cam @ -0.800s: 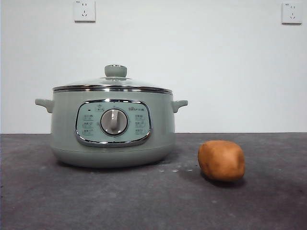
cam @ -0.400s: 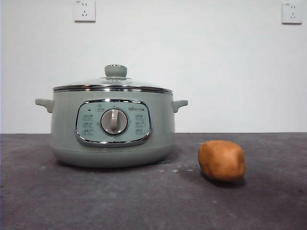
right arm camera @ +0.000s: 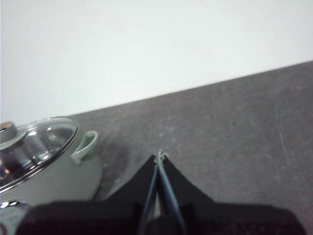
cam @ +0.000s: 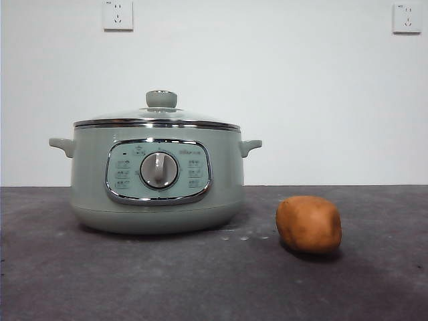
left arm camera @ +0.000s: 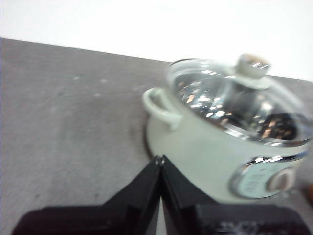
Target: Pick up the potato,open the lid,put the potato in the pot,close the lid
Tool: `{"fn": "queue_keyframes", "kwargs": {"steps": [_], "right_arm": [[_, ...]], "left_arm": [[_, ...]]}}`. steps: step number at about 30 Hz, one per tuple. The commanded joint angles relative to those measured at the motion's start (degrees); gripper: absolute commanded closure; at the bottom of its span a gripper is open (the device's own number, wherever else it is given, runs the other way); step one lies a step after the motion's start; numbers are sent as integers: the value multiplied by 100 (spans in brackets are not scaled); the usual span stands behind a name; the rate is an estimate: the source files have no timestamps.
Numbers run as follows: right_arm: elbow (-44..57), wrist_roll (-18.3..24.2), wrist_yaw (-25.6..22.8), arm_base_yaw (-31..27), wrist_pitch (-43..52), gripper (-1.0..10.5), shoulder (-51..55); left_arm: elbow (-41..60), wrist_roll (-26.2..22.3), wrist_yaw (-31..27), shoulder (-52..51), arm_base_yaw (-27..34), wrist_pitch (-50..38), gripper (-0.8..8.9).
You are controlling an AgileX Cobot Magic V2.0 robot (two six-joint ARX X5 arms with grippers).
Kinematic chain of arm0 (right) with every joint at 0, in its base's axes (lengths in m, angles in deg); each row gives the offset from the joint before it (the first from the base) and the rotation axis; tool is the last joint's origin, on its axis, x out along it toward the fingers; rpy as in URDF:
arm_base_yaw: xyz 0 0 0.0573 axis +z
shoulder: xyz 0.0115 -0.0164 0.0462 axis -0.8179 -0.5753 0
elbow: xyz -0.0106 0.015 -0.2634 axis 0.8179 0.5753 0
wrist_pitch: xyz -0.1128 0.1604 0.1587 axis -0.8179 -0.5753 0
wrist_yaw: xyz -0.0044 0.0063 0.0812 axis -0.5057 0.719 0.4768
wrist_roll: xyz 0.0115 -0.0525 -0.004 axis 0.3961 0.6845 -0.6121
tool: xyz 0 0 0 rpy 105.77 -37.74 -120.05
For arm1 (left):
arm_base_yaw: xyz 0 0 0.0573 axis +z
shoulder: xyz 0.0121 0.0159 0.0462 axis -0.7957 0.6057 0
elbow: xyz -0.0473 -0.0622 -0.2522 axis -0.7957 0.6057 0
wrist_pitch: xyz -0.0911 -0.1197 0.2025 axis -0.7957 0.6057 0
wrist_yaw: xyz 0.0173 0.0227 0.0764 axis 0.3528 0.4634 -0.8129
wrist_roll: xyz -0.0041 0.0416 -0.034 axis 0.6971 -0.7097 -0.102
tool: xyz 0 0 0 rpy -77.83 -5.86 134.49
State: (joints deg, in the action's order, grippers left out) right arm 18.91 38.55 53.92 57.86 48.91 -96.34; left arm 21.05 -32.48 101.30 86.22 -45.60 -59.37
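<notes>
The orange-brown potato [cam: 309, 224] lies on the dark table to the right of the pale green pot [cam: 157, 177]. The glass lid [cam: 158, 119] sits shut on the pot, its green knob [cam: 161, 99] on top. No arm shows in the front view. My left gripper [left arm camera: 160, 160] is shut and empty, hovering beside the pot [left arm camera: 215, 161] near its side handle [left arm camera: 160, 105], with the lid [left arm camera: 234, 100] in sight. My right gripper [right arm camera: 160, 155] is shut and empty above bare table, off to the side of the pot [right arm camera: 44, 161]. Only a sliver of the potato appears in the left wrist view, at its right edge.
The dark grey table [cam: 200, 281] runs to a white wall with two power sockets [cam: 118, 15] high up. A few pale specks lie on the table between pot and potato.
</notes>
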Motion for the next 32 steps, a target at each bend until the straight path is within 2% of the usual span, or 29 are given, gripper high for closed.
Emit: {"fn": "queue_keyframes", "kwargs": {"steps": [1,9,15,18,28,30,32], "right_arm": [[-581,195,120,0,-280,958,-461],[-2280,1108,754,0,-1558,958,-1926],[-3158,1635,1047,0,-2465,958,-2662],[-3370,1751,1062,2,-2656,958,-2857],[-3440,1738,1060,2,-2706,940,-2959],[-3440,1735,1062,2,-2721,908,-2959],[-3440,1731,1062,2,-2721,781,-2959]], "left_arm": [[-442,-15,186,275,7,177,820],[-1738,-472,977,1141,7,1058,820],[-2420,-907,1056,1528,-83,1880,820],[-2597,-999,1054,1639,-184,2083,820],[-2771,-1038,1016,1845,-284,2170,812],[-2780,-1029,1016,1845,-284,2173,766],[-2806,-988,1014,1847,-284,2173,566]]}}
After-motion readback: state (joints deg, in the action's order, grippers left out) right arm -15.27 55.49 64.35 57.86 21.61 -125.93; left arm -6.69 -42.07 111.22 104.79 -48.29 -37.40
